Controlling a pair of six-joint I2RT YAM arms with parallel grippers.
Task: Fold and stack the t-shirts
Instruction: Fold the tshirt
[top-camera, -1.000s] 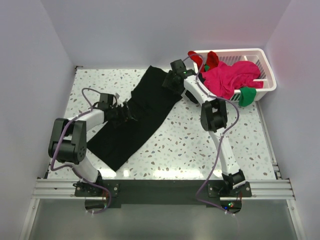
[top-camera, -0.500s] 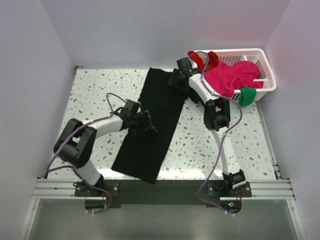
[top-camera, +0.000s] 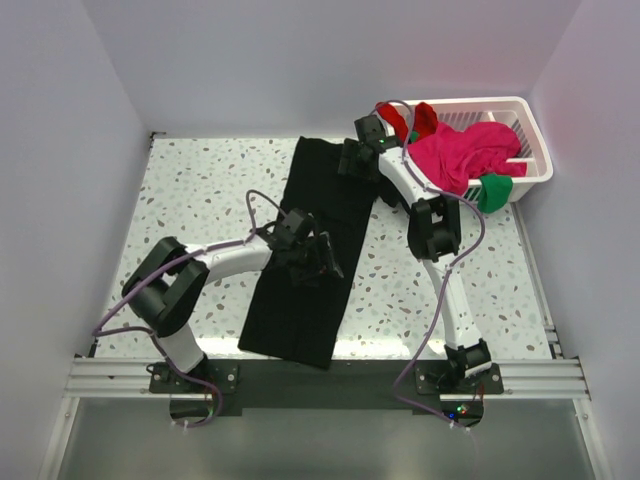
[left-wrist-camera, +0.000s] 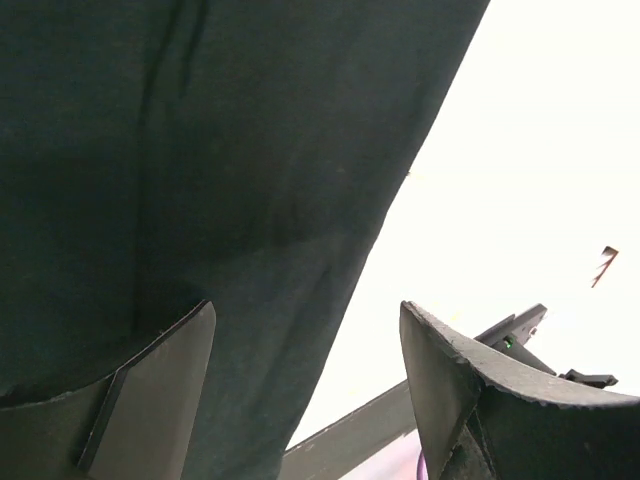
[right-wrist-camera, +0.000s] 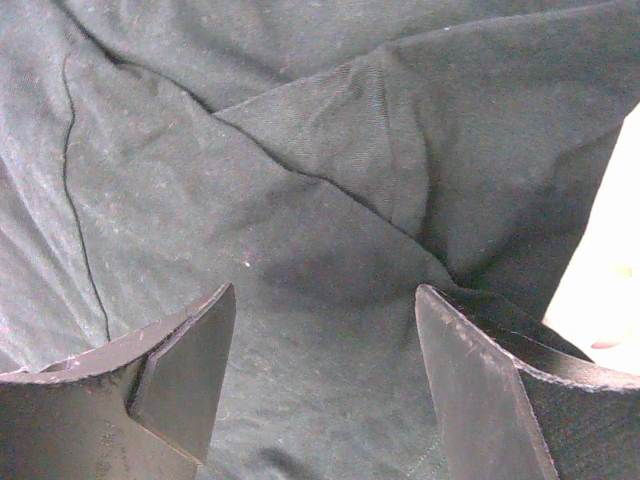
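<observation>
A large black t-shirt (top-camera: 318, 225) lies folded lengthwise as a long strip down the middle of the table, from the back edge to the near edge. My left gripper (top-camera: 322, 262) is open over the strip's middle; in the left wrist view the black cloth (left-wrist-camera: 200, 150) fills the left part of the frame under its spread fingers (left-wrist-camera: 150, 390). My right gripper (top-camera: 352, 160) is open over the strip's far right corner; the right wrist view shows wrinkled black cloth (right-wrist-camera: 300, 200) with a folded sleeve between the fingers (right-wrist-camera: 180, 370). More shirts, magenta-pink (top-camera: 462, 155), red (top-camera: 424, 116) and green (top-camera: 494, 190), lie in the basket.
A white slatted basket (top-camera: 532, 135) stands at the back right corner of the speckled table (top-camera: 200, 190). White walls close in the left, back and right sides. The metal rail (top-camera: 320, 378) with the arm bases runs along the near edge.
The black shirt's near end has swung from the left to lie straight toward the near edge. My left gripper moved right with it, over the strip's middle. The right gripper shifted slightly.
</observation>
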